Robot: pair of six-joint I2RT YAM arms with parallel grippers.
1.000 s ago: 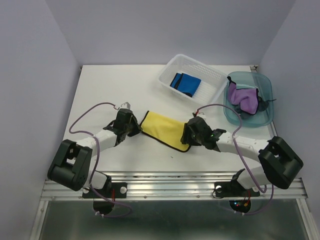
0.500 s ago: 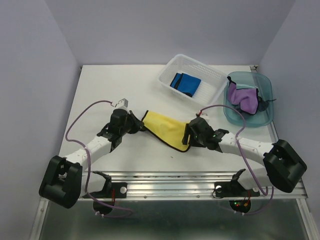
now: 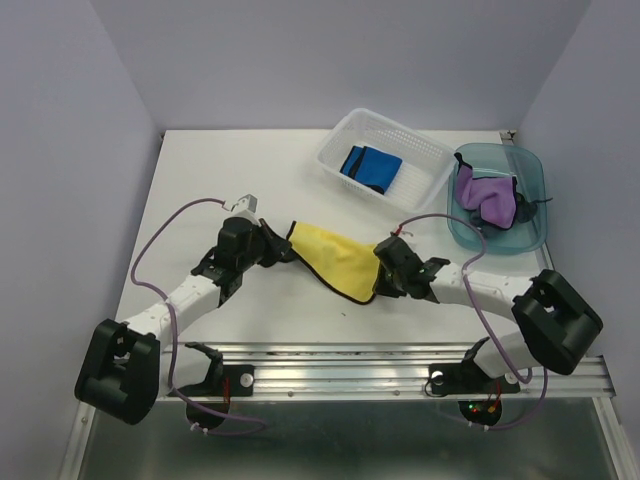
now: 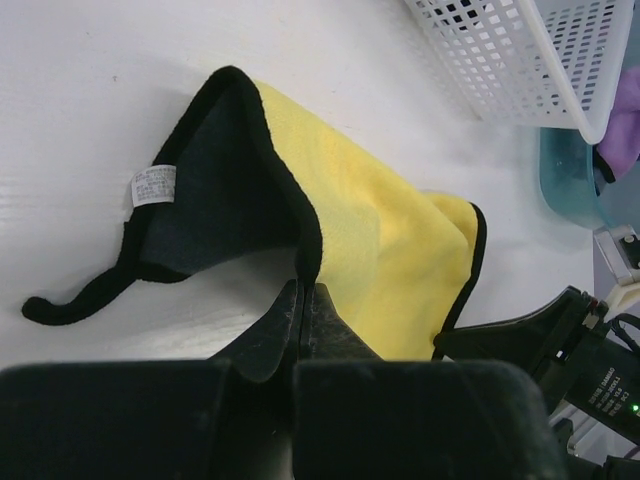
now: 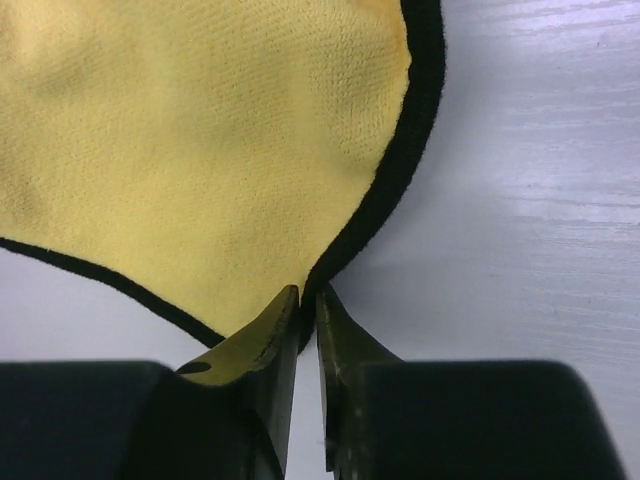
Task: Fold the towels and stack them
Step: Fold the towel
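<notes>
A yellow towel (image 3: 335,255) with black trim lies stretched between my two grippers at the table's middle. My left gripper (image 3: 272,249) is shut on its left edge, and in the left wrist view (image 4: 303,285) the hem runs into the closed fingers while the dark underside curls up. My right gripper (image 3: 379,276) is shut on the towel's right corner, its fingers (image 5: 280,320) pinching the black trim of the yellow towel (image 5: 200,130). A bright blue towel (image 3: 370,168) lies in the white basket (image 3: 425,148). A purple towel (image 3: 487,198) sits in the teal bin (image 3: 535,172).
The basket and the bin stand side by side at the back right. The basket (image 4: 520,50) and the bin (image 4: 565,180) also show beyond the towel in the left wrist view. Purple cables loop beside both arms. Walls close in the table on three sides.
My right gripper closed on the towel's right corner. The left arm rose, lifting the towel's left edge slightly.
</notes>
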